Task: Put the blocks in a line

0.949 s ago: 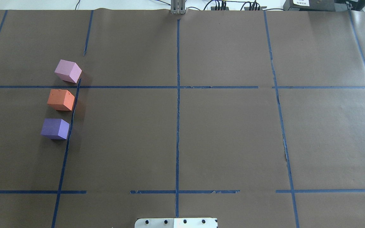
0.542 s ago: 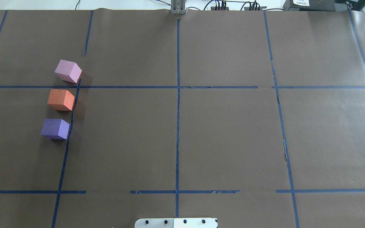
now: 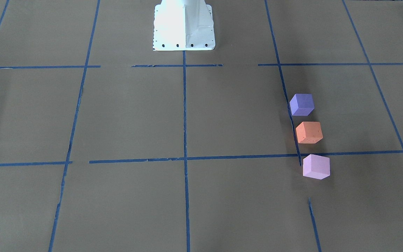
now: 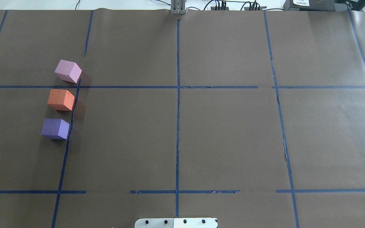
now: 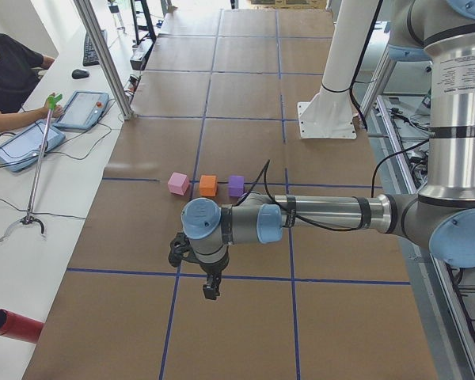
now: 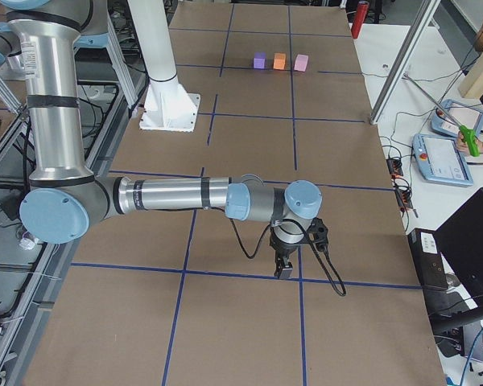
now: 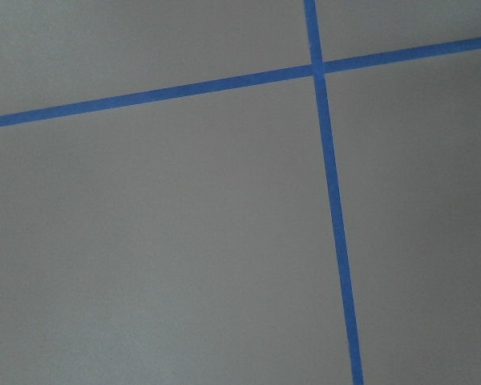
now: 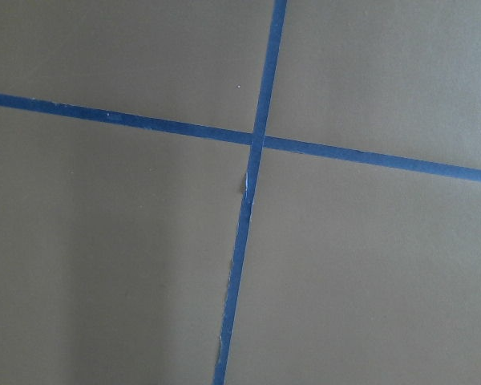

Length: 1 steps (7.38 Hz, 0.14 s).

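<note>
Three foam cubes stand in a line on the left of the brown table: pale pink [image 4: 68, 71] farthest, orange [image 4: 61, 99] in the middle, blue-violet [image 4: 55, 128] nearest. Small gaps separate them. In the front-facing view they are blue-violet [image 3: 302, 104], orange [image 3: 309, 132] and pink [image 3: 316, 166]. My left gripper [image 5: 211, 289] shows only in the exterior left view, pointing down over bare table well away from the cubes. My right gripper [image 6: 283, 269] shows only in the exterior right view, far from the cubes. I cannot tell whether either is open or shut. Both wrist views show only tape lines.
Blue tape lines [image 4: 177, 110] grid the table. The white robot base [image 3: 184, 28] stands at the near middle edge. An operator [image 5: 8, 75] with tablets sits beside the table. A red cylinder [image 5: 12, 326] lies off the table's far edge.
</note>
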{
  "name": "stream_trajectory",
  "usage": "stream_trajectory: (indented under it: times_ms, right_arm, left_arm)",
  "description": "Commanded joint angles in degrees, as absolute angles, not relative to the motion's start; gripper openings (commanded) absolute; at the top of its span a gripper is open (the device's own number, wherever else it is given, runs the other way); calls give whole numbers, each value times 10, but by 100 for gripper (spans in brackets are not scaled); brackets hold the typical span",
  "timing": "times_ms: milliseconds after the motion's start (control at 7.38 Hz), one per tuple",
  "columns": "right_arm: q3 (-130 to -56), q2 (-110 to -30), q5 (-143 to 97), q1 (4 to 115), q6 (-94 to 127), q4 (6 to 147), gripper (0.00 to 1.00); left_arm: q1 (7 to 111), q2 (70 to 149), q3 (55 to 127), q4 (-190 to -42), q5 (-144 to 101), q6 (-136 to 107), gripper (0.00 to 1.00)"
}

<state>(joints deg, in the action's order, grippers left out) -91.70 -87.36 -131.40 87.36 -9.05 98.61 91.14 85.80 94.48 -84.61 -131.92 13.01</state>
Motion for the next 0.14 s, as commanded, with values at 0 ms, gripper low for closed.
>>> stream_trajectory:
  times_ms: [0]
  right_arm:
    - [-917, -874, -1314, 874, -91, 986, 100]
  left_arm:
    - [911, 858, 945, -846, -1318, 130, 100]
